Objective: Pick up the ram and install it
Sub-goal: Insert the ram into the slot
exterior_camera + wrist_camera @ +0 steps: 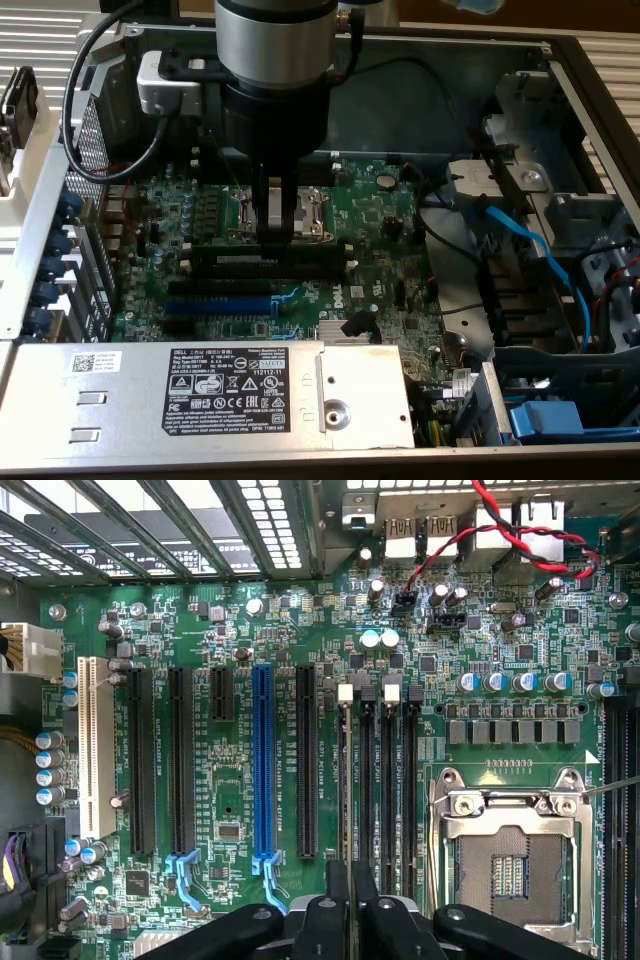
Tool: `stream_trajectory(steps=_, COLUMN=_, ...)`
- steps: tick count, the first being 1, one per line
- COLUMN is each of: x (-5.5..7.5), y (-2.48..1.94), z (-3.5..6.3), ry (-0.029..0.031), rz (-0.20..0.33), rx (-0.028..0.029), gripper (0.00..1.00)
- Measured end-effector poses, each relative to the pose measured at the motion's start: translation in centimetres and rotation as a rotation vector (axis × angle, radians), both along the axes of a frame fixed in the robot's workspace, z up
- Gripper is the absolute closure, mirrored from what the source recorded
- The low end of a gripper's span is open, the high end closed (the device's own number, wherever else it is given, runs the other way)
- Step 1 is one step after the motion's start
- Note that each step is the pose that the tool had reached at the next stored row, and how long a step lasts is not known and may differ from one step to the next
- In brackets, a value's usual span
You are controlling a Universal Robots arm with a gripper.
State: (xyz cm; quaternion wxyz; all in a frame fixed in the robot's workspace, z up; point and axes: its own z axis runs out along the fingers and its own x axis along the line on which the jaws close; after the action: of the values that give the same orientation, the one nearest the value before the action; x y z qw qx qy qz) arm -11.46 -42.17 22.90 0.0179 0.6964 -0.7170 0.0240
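One ram point(270, 257) stick sits in a black slot w/ gripper point(279, 232) jaws nearly closed over its top edge, contact point hidden, label unreadable.

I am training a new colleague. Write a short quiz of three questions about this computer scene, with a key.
1. True or false: the CPU socket holds a cooler.
2. Where is the ram? A) on the power supply; B) at the black memory slots, under the gripper; C) outside the case.
3. Fill in: the long expansion slot between the black ones is coloured ____.
Key: 1 false; 2 B; 3 blue.
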Motion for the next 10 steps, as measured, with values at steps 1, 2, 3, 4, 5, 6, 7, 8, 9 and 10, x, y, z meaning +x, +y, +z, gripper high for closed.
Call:
stream_trajectory(steps=1, x=0.0, y=0.0, z=0.0, ry=0.0, rz=0.0, rx=0.0, gripper=0.79)
stream_trajectory(steps=2, x=0.0, y=0.0, z=0.0, ry=0.0, rz=0.0, rx=0.0, gripper=0.79)
stream_trajectory(steps=3, x=0.0, y=0.0, z=0.0, ry=0.0, rz=0.0, rx=0.0, gripper=0.73)
stream_trajectory(steps=4, x=0.0, y=0.0, z=0.0, ry=0.0001, rz=0.0, rx=-0.0001, gripper=0.73)
stream_trajectory(steps=5, x=0.0, y=0.0, z=0.0, ry=0.0, rz=0.0, rx=0.0, gripper=0.73)
stream_trajectory(steps=6, x=0.0, y=0.0, z=0.0, ry=0.0, rz=0.0, rx=0.0, gripper=0.73)
stream_trajectory(steps=7, x=0.0, y=0.0, z=0.0, ry=0.0, rz=0.0, rx=0.0, gripper=0.73)
stream_trajectory(steps=8, x=0.0, y=0.0, z=0.0, ry=0.0, rz=0.0, rx=-0.0001, gripper=0.73)
stream_trajectory(steps=9, x=0.0, y=0.0, z=0.0, ry=0.0, rz=0.0, rx=0.0, gripper=0.73)
stream_trajectory(steps=10, x=0.0, y=0.0, z=0.0, ry=0.0, rz=0.0, rx=0.0, gripper=0.73)
